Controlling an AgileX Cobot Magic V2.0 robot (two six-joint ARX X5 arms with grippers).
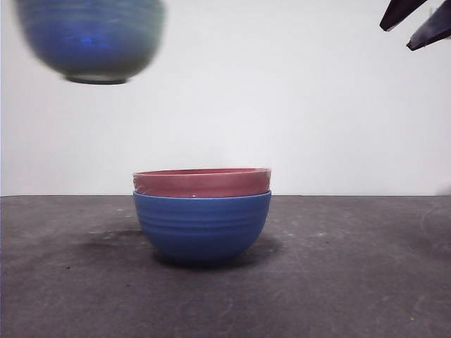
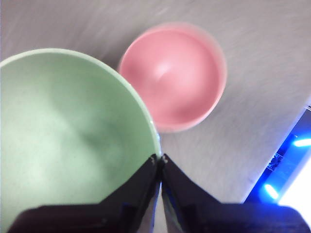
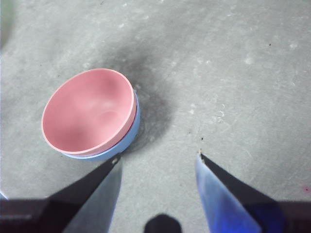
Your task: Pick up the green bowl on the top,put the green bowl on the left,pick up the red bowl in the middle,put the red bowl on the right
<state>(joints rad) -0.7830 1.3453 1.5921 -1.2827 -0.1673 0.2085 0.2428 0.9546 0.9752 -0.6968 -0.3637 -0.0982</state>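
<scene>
The green bowl [image 1: 91, 42] hangs blurred in the air at the upper left of the front view, well above the table. My left gripper [image 2: 159, 160] is shut on the green bowl's [image 2: 63, 136] rim, with one jaw inside and one outside. The red bowl [image 1: 202, 182] sits nested in a blue bowl [image 1: 202, 227] at the table's middle. The left wrist view shows the red bowl [image 2: 172, 77] below and beside the lifted one. My right gripper [image 3: 158, 158] hovers open above the table beside the red bowl [image 3: 87, 111]; it shows as dark tips [image 1: 416, 24] at the front view's top right.
The dark grey table [image 1: 352, 282] spreads to both sides of the stacked bowls. A plain white wall stands behind. A blue glow [image 2: 291, 160] lies beyond the table's edge in the left wrist view.
</scene>
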